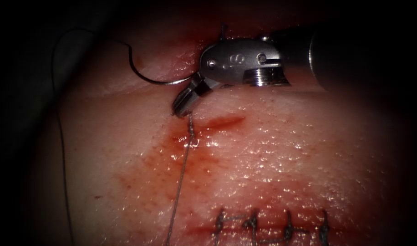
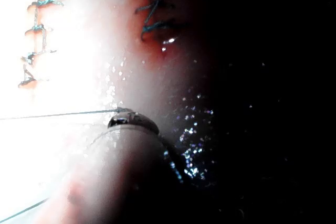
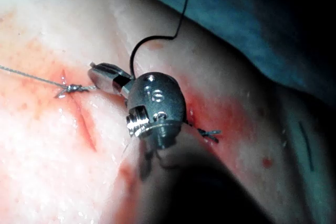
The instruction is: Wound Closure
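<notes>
While right pincer [image 1: 183,105] grips needle [image 1: 147,77] near tail, clear of tissue [image 1: 286,150]; thread [image 1: 181,182] knotted at cut [image 1: 224,122]; left pincer state undeterminable.

Probably lab bench: sutured tissue [image 1: 281,150].

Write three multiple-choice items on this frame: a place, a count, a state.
1. Where is the needle?
A. left of the right end effector, lying out of the tissue
B. buried in the stitch row
C. right of the tool's shaft

2. How many finished stitches are in the row nearest the endoscope?
A. two
B. four
C. seven

3. The right end effector's jaws are:
A. wide open
B. shut on the needle
C. clamped on the knot in the thread

Key: A, its whole curve shows above the surface; B, four dark stitches cross the closed cut; B, the jaws meet on the needle.
</notes>
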You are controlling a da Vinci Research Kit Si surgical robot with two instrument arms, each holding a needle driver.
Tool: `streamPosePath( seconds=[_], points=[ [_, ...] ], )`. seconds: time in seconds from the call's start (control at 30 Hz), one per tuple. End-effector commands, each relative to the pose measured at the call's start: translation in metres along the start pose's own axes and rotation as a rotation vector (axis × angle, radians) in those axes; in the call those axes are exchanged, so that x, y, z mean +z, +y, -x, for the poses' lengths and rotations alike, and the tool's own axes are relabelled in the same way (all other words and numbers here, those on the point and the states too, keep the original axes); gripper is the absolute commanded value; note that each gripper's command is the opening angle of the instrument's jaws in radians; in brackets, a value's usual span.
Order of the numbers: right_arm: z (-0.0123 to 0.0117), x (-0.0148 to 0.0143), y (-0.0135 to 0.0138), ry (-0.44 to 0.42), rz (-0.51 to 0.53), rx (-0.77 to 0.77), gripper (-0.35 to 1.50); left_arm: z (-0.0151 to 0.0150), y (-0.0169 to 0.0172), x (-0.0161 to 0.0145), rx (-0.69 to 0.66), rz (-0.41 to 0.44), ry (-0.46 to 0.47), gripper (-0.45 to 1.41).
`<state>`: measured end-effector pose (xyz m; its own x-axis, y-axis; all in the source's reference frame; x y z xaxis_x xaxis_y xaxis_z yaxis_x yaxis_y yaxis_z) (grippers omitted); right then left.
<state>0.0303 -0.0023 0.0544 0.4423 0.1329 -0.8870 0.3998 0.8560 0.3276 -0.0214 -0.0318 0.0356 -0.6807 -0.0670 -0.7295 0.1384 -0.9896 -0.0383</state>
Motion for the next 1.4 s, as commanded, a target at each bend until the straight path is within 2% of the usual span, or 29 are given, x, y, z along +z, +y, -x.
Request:
streamPosePath(
  seconds=[0.03,0.27,0.3,0.37,0.67,0.97,1.03,1.17,1.2,1.23,1.27,1.3,1.37,1.4],
  points=[
    [0.0002,0.0008,0.0005,-0.001,0.005,0.0,-0.35,0.0,0.0005,0.001,-0.004,0.013,0.002,-0.45],
    [0.0008,0.0005,0.0014,-0.033,0.074,0.038,-0.35,0.0,0.0022,0.0029,0.01,0.084,0.002,-0.45],
    [0.0012,0.0003,0.0018,-0.038,0.107,0.042,-0.35,0.0,0.0035,0.0043,0.011,0.127,0.0,-0.45],
    [0.0014,0.0002,0.002,-0.034,0.123,0.044,-0.35,0.0001,0.0042,0.005,0.006,0.146,-0.004,-0.45],
    [0.0014,-0.0001,0.002,-0.038,0.163,0.026,-0.35,0.0004,0.0056,0.0062,-0.002,0.194,0.014,-0.45],
    [0.0009,-0.0011,0.002,-0.032,0.215,0.005,-0.35,0.0002,0.0053,0.0057,0.002,0.194,0.012,-0.45],
    [0.0006,-0.0005,0.0012,-0.027,0.208,-0.004,-0.35,0.0,0.0044,0.005,-0.001,0.188,0.002,-0.45],
    [-0.0001,0.0001,-0.0003,-0.037,0.206,0.003,-0.35,-0.0004,0.0019,0.0035,-0.019,0.121,-0.008,-0.45],
    [-0.0003,0.0001,-0.0005,-0.038,0.202,0.002,-0.25,-0.0006,0.001,0.0029,-0.028,0.1,-0.013,-0.45],
    [-0.0007,0.0002,-0.001,-0.016,0.198,0.002,0.05,-0.0008,-0.0007,0.0019,-0.015,0.087,-0.029,-0.45],
    [-0.0009,0.0003,-0.0012,0.004,0.199,0.004,0.17,-0.0009,-0.0016,0.0014,-0.012,0.084,-0.036,-0.45],
    [-0.0011,0.0004,-0.0014,0.029,0.202,0.006,0.47,-0.0011,-0.0025,0.0009,-0.011,0.078,-0.045,-0.45],
    [-0.0014,0.0006,-0.0014,0.056,0.217,0.01,0.86,-0.0016,-0.0048,-0.0003,0.0,0.043,-0.053,-0.45],
    [-0.0015,0.0005,-0.0013,0.066,0.224,0.013,0.94,-0.0019,-0.0057,-0.0008,0.004,0.026,-0.054,-0.45]
  ],
)
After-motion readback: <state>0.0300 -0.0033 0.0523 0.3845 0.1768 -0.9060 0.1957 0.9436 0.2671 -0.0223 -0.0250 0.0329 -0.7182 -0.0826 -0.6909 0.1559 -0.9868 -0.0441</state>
